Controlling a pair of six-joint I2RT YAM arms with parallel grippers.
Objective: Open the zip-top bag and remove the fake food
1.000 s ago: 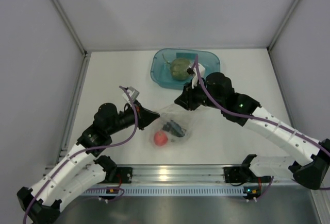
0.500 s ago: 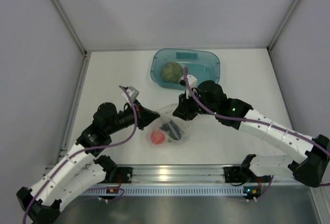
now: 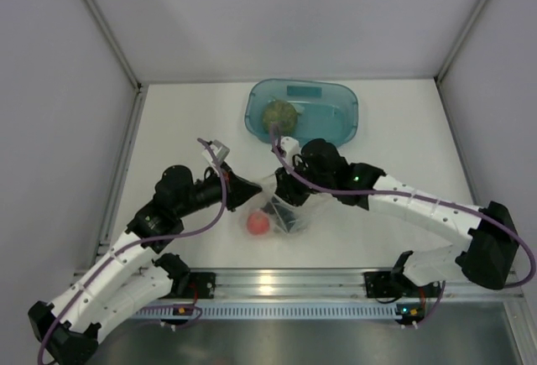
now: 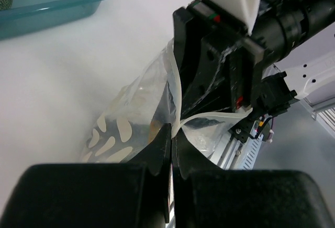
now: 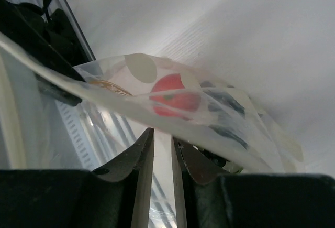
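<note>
- Table [image 3: 176, 122]: white, walled in on three sides, with both arms reaching in from the near edge.
- Teal tray [image 3: 346, 105]: translucent, at the far middle of the table and well apart from the bag. Its wall shows at the top left of the left wrist view [image 4: 63, 8].
- Zip-top bag [image 3: 300, 219]: lies on the table's near middle, between the two arm tips. It is a clear, crinkled film printed with pale oval spots, and a whitish zip strip runs along its raised edge [image 4: 175, 94]. The mouth side is lifted off the table and the body sags down. From the right wrist the film stretches across the view [image 5: 131, 68].
- Left gripper [image 4: 171, 133]: clenched tight, pinching the bag's rim between its dark fingers. Seen from above, it sits at the bag's left corner [image 3: 252, 190].
- Right gripper [image 5: 163, 136]: jaws a narrow slit apart, with nothing seen between them. The tips are up against the bag's film at the mouth, but contact cannot be told. From above, it is over the bag's far edge [image 3: 282, 195].
- Green leafy ball [image 3: 279, 117]: olive and rough-skinned, resting in the tray's left end, out of the bag.
- Grape bunch [image 3: 280, 215]: dark, inside the bag and just right of the red piece.
- Red fruit [image 3: 258, 225]: round, inside the bag near its low left corner, showing red through the film [image 5: 175, 99].
</note>
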